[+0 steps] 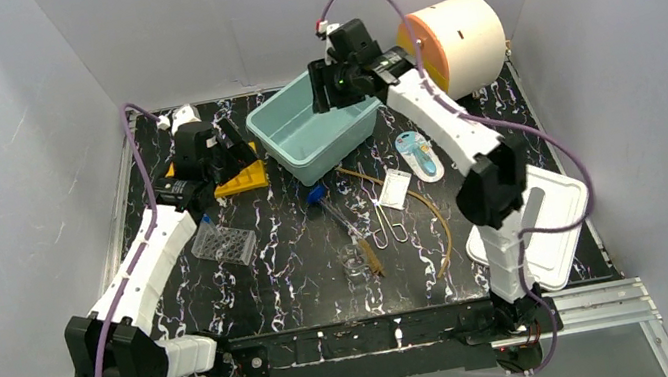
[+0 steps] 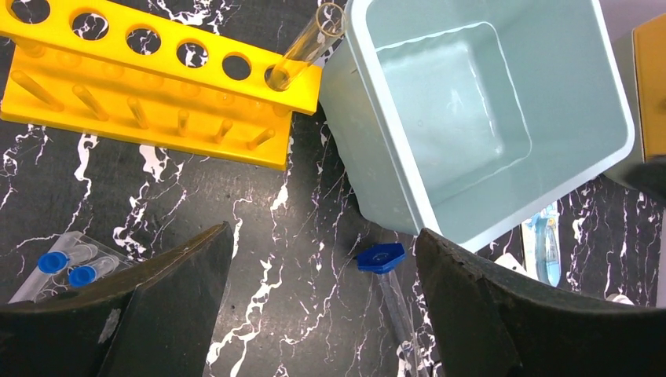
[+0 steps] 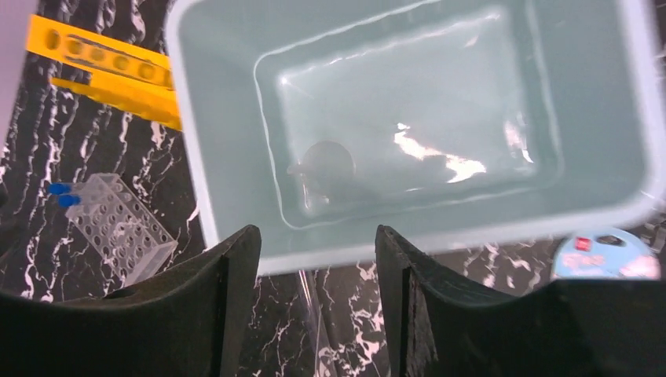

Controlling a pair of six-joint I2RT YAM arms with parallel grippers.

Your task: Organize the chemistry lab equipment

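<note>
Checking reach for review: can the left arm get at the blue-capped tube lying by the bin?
Probably yes: the left gripper is open above the yellow rack, left of the blue-capped tube, which lies uncovered on the table; the teal bin beside its cap may crowd one finger.

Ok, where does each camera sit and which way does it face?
Top external: fixed above and behind the bases, looking down on the table; left arm and right arm show.
Left wrist: on the left arm, facing down at the yellow rack and teal bin; open left hand at bottom.
Right wrist: on the right arm, looking down into the bin; open right hand at bottom.
Shared: both wrist views show the bin and rack.
</note>
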